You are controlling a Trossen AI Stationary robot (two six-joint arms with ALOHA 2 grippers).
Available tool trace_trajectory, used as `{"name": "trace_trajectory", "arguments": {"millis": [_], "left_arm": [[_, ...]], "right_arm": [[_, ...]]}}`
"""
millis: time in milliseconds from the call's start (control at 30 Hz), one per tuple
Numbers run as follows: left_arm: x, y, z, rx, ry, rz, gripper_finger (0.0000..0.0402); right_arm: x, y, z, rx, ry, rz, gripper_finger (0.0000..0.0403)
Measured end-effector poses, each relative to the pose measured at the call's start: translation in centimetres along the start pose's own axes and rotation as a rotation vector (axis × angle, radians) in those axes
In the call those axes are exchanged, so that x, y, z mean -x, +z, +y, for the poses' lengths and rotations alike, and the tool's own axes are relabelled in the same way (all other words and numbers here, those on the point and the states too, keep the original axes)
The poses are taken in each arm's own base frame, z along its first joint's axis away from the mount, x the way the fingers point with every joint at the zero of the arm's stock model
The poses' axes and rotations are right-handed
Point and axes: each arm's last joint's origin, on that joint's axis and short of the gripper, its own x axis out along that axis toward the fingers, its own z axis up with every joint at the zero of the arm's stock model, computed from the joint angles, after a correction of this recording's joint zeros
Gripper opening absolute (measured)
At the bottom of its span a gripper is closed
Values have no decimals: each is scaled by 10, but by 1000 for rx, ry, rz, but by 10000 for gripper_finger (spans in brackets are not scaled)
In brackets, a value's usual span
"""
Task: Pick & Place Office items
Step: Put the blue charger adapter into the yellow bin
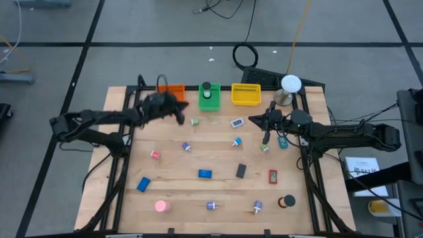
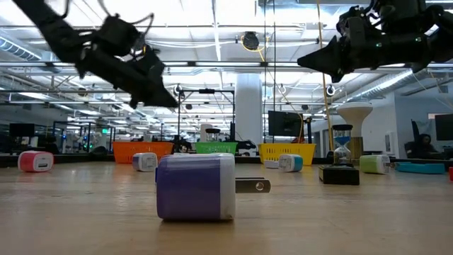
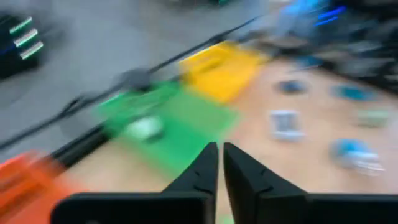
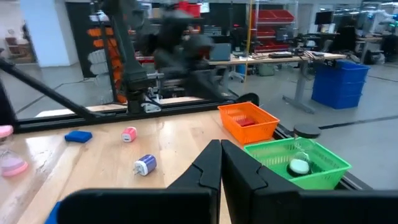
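Observation:
Small office items lie scattered on the wooden table: blue blocks (image 1: pixel 143 184) (image 1: pixel 205 174), a black block (image 1: pixel 241 170), a red piece (image 1: pixel 272 176), a pink round piece (image 1: pixel 162 206), a black round piece (image 1: pixel 288 201) and a purple-and-white plug piece (image 2: pixel 196 186). My left gripper (image 1: pixel 180 117) hangs shut and empty above the table's far left, beside the orange bin (image 1: pixel 173 91); its fingers (image 3: pixel 205 168) show nothing between them. My right gripper (image 1: pixel 253 121) is shut and empty, held level above the far right part of the table.
Orange, green (image 1: pixel 209 96) and yellow (image 1: pixel 246 94) bins stand in a row along the far edge. The green bin holds an hourglass with black ends and white sand (image 4: pixel 299 166); the orange bin holds a red piece (image 4: pixel 245 122). A white-domed stand (image 1: pixel 289 86) is at the far right corner.

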Motion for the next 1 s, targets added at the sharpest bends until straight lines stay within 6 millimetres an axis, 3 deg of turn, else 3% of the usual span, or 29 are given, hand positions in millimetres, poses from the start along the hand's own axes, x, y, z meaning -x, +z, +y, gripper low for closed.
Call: {"name": "trace_trajectory", "arguments": {"millis": [100, 267, 533, 700, 1000], "left_arm": [[10, -13, -16, -55, -140, -113, 4], [20, -30, -31, -61, -226, -150, 23], [23, -37, -47, -85, -300, -112, 36], [24, -38, -52, -110, -321, -114, 36], [25, -39, -55, -115, -336, -104, 37]], "right_arm": [[0, -2, 1, -1, -65, 29, 0], [-10, 7, 9, -13, -182, 189, 0], [-44, 3, 34, 3, -200, 720, 6], [-80, 2, 53, 56, -47, 926, 49], [-136, -6, 78, 329, 225, 1231, 171]]}}
